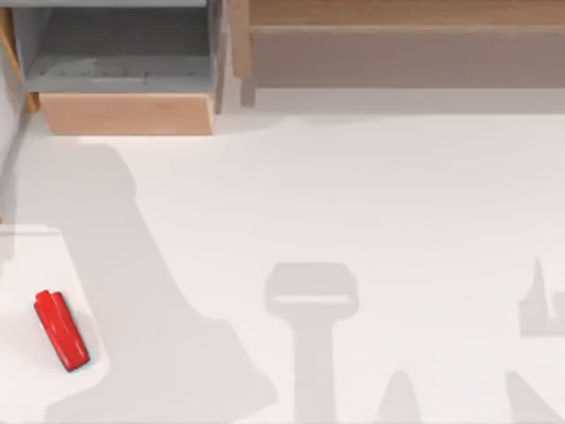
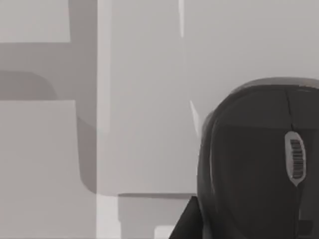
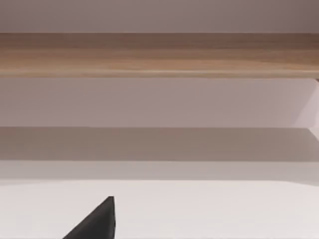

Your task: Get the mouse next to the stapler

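The red stapler (image 1: 61, 330) lay at the white desk's (image 1: 353, 221) left edge, tilted. The dark mouse (image 2: 259, 164) loomed close before the left wrist camera; whether either arm's jaws were wide or narrow could not be told.

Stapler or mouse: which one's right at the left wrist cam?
The mouse: dark, scroll wheel visible, looming close in the left wrist view. The red stapler lies at the table's left.

Brightly and evenly lit from above. Soft grey shadows across the white table (image 1: 397, 203), strongest at lower centre and lower right of the top view. Small glossy highlights on the red stapler (image 1: 61, 330), with a faint shadow along its right side. Dimmer and greyer in the left wrist view; dark mouse (image 2: 259, 164) slightly soft there.
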Motion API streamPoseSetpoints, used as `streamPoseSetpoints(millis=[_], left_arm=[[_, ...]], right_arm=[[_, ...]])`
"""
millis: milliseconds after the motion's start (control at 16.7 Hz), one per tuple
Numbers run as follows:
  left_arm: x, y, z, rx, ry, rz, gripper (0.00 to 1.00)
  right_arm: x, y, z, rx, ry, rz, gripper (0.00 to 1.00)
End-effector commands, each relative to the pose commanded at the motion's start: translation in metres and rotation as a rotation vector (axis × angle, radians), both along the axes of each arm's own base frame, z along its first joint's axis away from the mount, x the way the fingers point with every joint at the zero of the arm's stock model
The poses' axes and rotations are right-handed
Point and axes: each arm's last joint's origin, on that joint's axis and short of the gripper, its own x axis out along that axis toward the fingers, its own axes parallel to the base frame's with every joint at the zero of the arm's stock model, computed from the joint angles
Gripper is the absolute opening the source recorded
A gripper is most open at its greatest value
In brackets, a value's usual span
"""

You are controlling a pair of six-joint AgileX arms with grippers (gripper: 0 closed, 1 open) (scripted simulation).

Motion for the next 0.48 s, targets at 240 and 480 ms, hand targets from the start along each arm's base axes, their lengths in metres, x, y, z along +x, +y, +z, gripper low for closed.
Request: streamPoseSetpoints(millis=[240, 480], left_arm=[[0.0000, 0.0000, 0.0000, 0.000, 0.000, 0.000, 0.02], [0.0000, 0.0000, 0.0000, 0.000, 0.000, 0.000, 0.00]], right_arm=[[0.0000, 0.0000, 0.0000, 0.000, 0.000, 0.000, 1.00], [0.0000, 0.0000, 0.0000, 0.000, 0.000, 0.000, 1.00]])
